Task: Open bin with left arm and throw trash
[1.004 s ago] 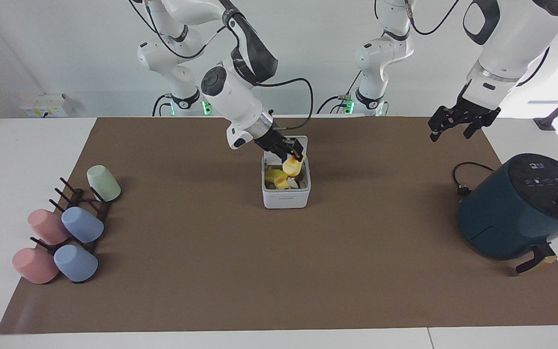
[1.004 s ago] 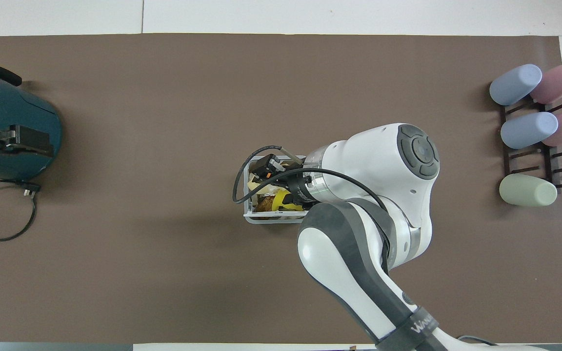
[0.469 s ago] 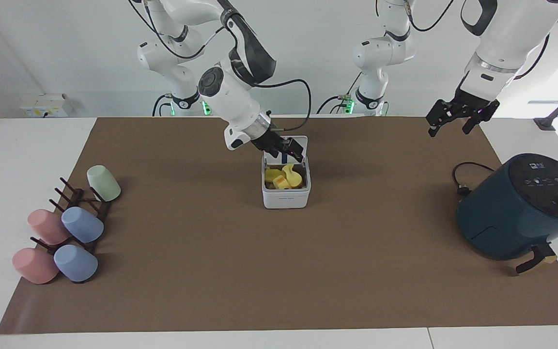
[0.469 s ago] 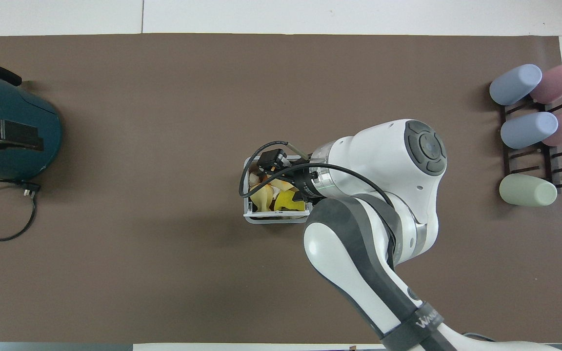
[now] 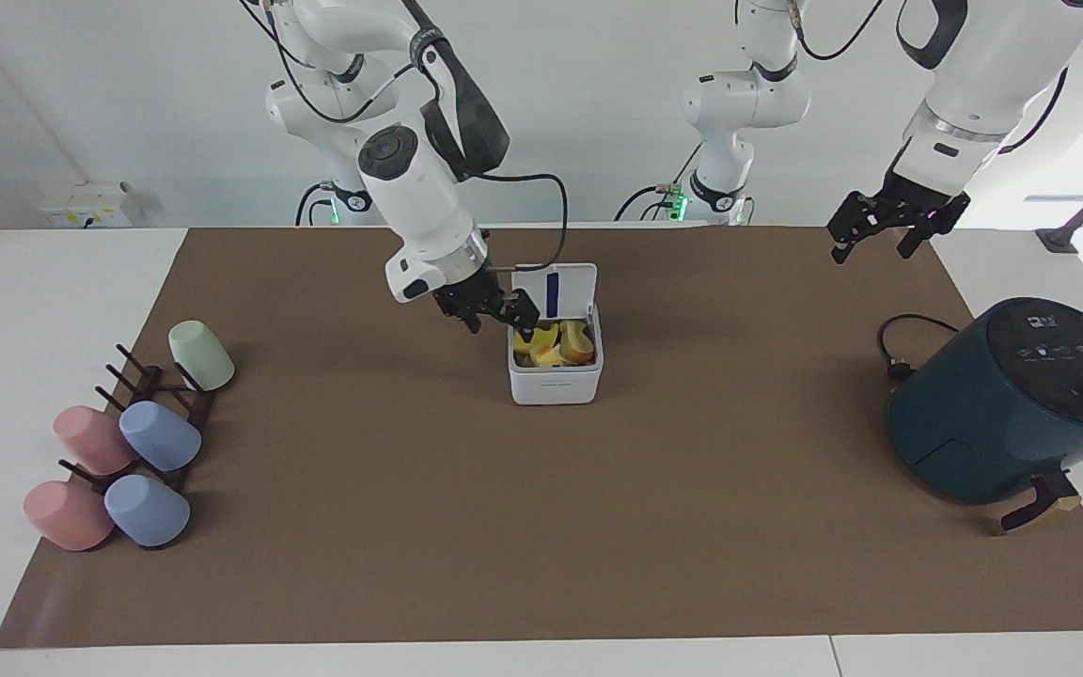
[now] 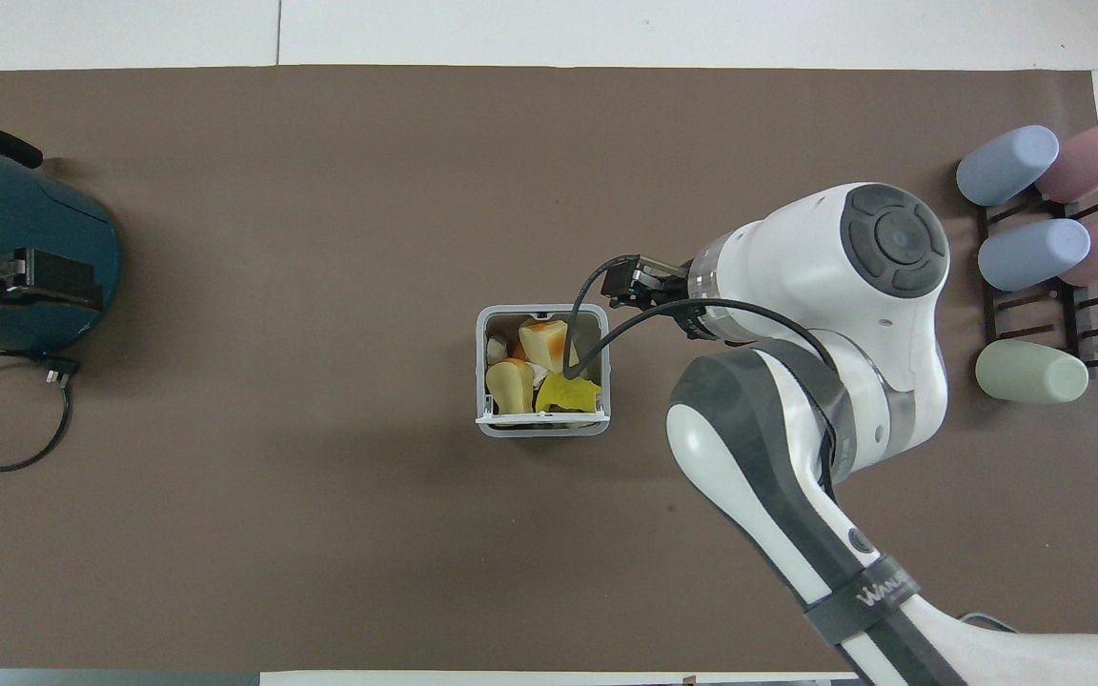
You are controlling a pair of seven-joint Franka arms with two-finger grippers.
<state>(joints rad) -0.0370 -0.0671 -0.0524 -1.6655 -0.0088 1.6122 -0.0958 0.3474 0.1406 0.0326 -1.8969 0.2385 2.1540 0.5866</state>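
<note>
Right tool [image 5: 493, 318], jaws spread and empty, hangs just beside the bin [image 5: 556, 376], at the rim on the right arm's side and higher than the open top. Your step in hand looks like the retreat after a drop: lift the right tool straight up and away toward its own end of the table, keep its trailing cable, which in the overhead view drapes across the opening, from catching the rim or the raised lid [image 5: 554, 290], and do not brush the bin sideways, since it looks light enough to slide.

Below and beside that tool, the bin is a small white cube with rounded corners, standing on the brown mat of the table [image 5: 109, 621]. Its flat lid stands upright on the edge nearer the robots. Inside lies the trash [image 6: 539, 367]: yellow and pale pieces with orange patches, piled close to the rim.

Left tool [image 5: 887, 230], jaws spread and empty, waits in the air well apart, over the left arm's end of the table.
</note>
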